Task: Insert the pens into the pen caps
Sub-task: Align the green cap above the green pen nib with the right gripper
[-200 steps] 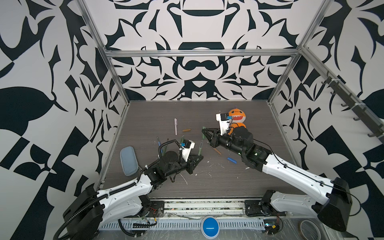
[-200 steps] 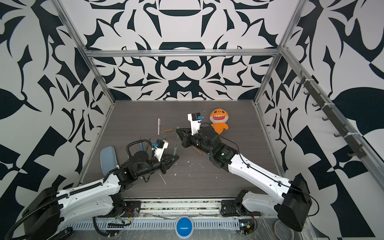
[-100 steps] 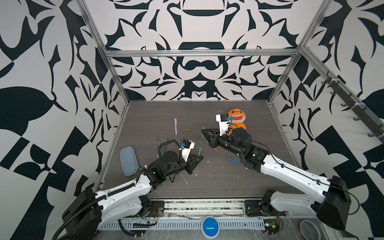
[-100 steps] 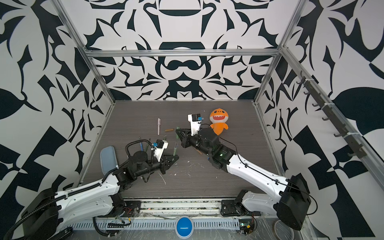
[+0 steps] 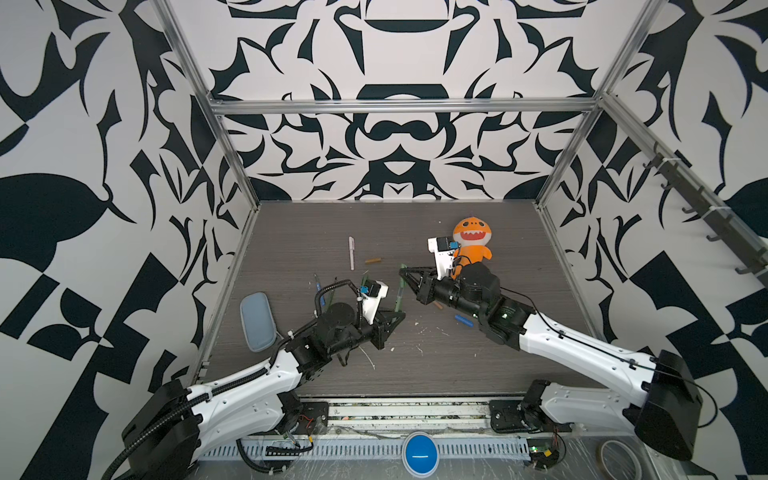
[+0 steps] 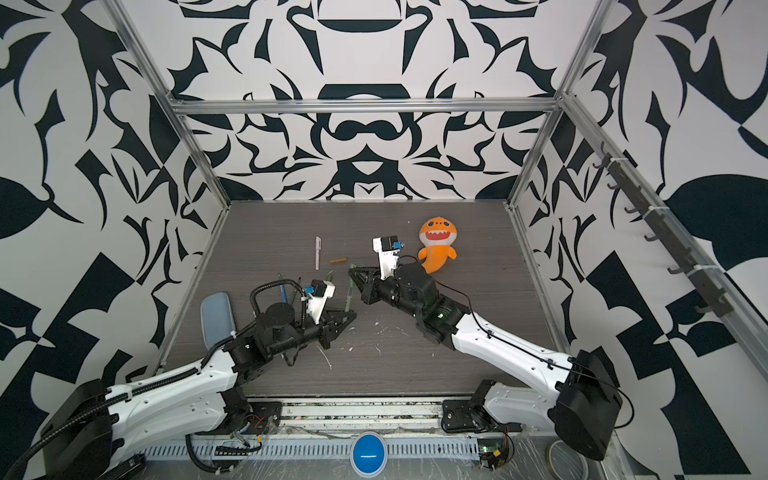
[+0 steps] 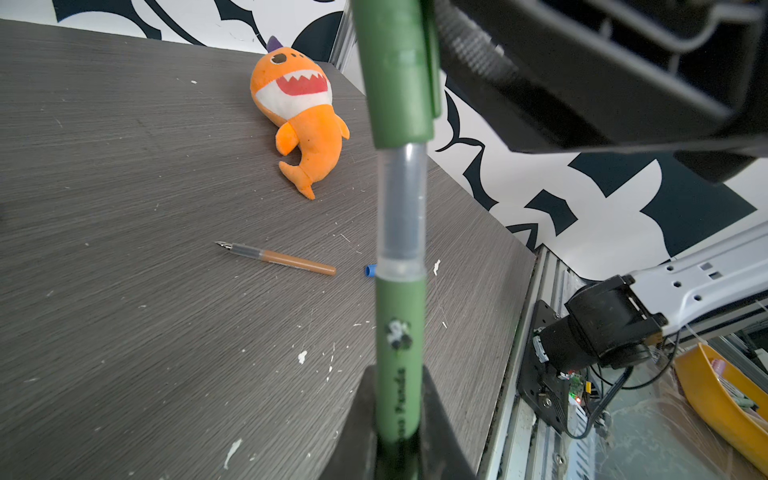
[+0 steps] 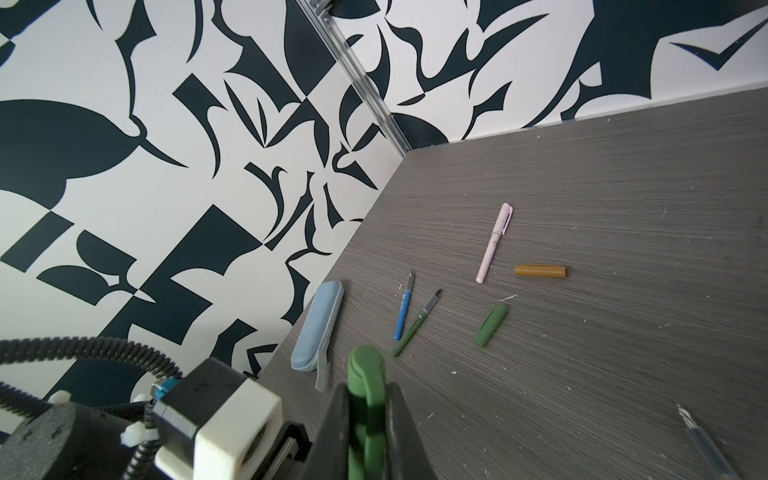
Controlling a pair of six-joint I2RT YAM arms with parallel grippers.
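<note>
We see the case [image 5: 257,321] closed at the tabletop's [image 5: 519,257] left edge, contents hidden. The left end effector [image 7: 398,415] is clamped on a green pen [image 7: 400,332] printed "Panda". The right end effector [image 8: 368,409] pinches a green cap [image 8: 365,370] over its tip, clear neck exposed, above mid-tabletop.

- The pen [image 7: 400,332] and cap [image 7: 397,70] are showing dark green.
- The plush shark [image 5: 471,245] is showing orange.
- The tabletop [image 5: 415,224] is showing grey wood grain.
- The walls [image 5: 124,124] are showing black-and-white shapes.

Robot lab cell: patterned walls [image 5: 104,124], aluminium frame [image 5: 399,106].
</note>
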